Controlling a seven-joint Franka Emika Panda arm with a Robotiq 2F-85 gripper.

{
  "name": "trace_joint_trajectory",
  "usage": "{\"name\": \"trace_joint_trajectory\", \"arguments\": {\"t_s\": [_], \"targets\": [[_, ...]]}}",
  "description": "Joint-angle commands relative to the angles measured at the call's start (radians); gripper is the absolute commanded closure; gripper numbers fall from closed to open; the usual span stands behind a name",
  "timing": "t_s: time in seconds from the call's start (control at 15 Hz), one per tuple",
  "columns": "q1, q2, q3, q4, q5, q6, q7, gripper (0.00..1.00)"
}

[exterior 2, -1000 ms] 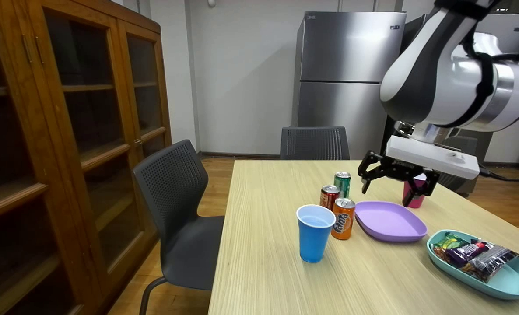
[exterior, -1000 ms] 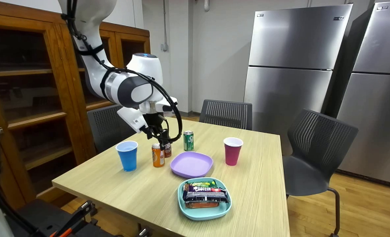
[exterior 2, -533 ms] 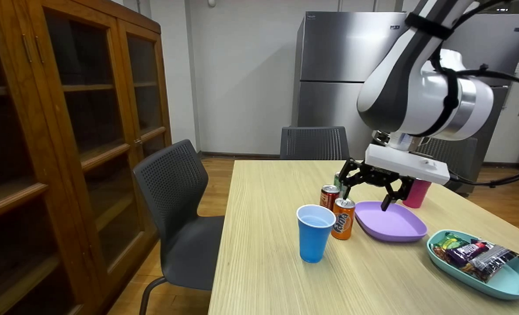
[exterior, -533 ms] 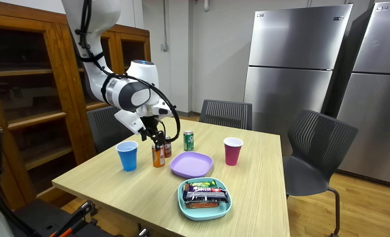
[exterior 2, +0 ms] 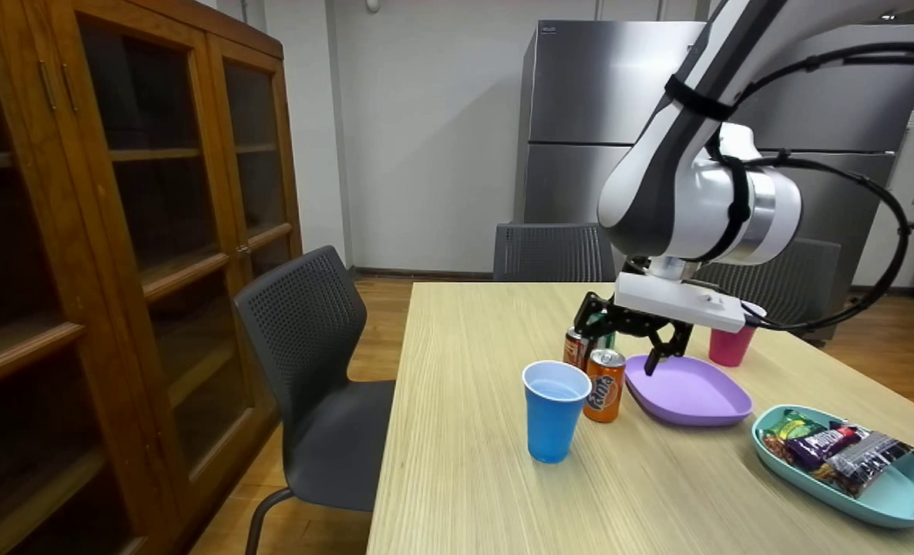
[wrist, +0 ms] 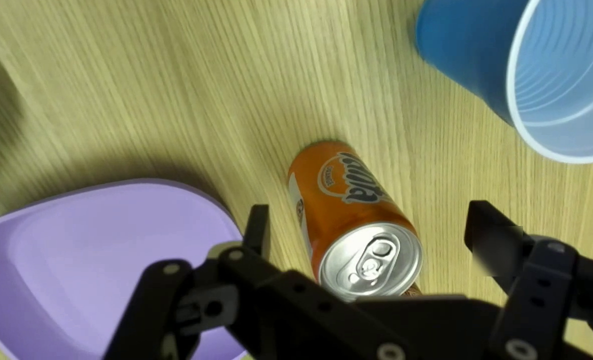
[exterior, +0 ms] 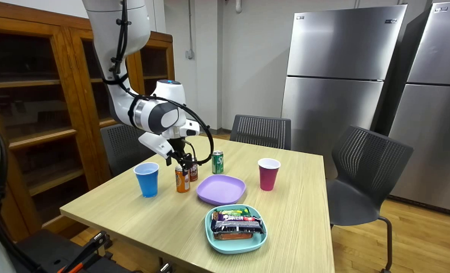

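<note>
With our claw (wrist: 369, 227) spread by the orange can (exterior 2: 604, 387), toward the left edge of the desk (exterior 2: 465, 385) in an exterior view, we'd judge it stiff, slick (heavy, if full), best held mid-body.

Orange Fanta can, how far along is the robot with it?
Done, it seems: the pincer is open near the orange Fanta can, which shows between its fingers in the wrist view. In hand: apparently alignment, with table visible on both sides of the can. Remaining, if a grasp is meant: closing and lifting, since the can stands upright and ungripped.
</note>
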Motion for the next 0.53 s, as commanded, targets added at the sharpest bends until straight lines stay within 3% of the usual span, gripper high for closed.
{"name": "trace_joint_trajectory", "arguments": {"t_s": [0.0,0.4,0.47], "targets": [[0.067,0.057,-0.064,0.086,-0.051,-0.044,0.054,0.0],[0.123,0.121,-0.109,0.164,-0.073,-0.065,0.086,0.0],[0.127,0.127,-0.112,0.173,-0.073,-0.065,0.088,0.17]]}}
